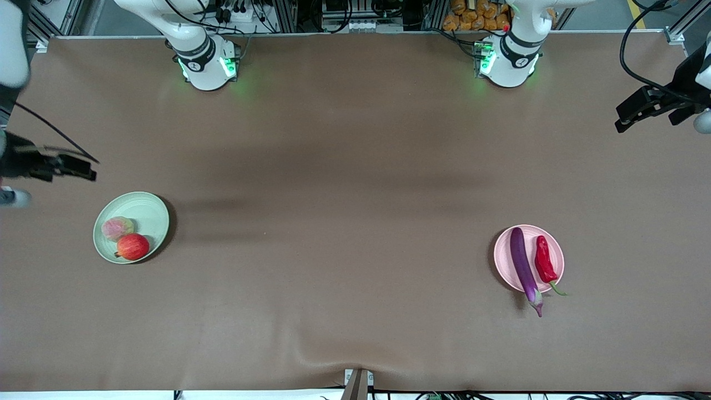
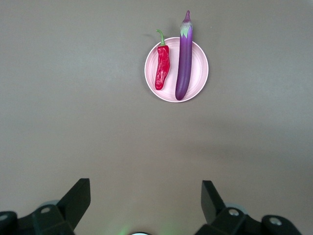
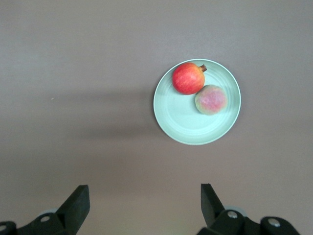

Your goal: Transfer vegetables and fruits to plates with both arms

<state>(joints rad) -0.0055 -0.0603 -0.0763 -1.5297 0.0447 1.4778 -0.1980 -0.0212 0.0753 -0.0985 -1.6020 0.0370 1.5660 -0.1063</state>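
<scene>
The pale green plate point(image 1: 149, 212) lies toward the right arm's end of the table and holds the red-orange fruit point(image 1: 133, 246) and the pink and pale green peach point(image 1: 117, 228). The pale pink plate point(image 1: 504, 261) lies toward the left arm's end and holds the purple eggplant point(image 1: 524, 266) and the red chili point(image 1: 544, 260); the eggplant's stem end sticks out over the rim. My right gripper point(image 1: 61, 166) is open and empty, up in the air beside the green plate point(image 3: 186, 122). My left gripper point(image 1: 650, 111) is open and empty, high over the table's end, apart from the pink plate point(image 2: 198, 68).
The brown table cover point(image 1: 344, 222) is bare between the two plates. The arm bases point(image 1: 208, 66) stand along the table edge farthest from the front camera. A small bracket point(image 1: 358, 383) sits at the nearest edge.
</scene>
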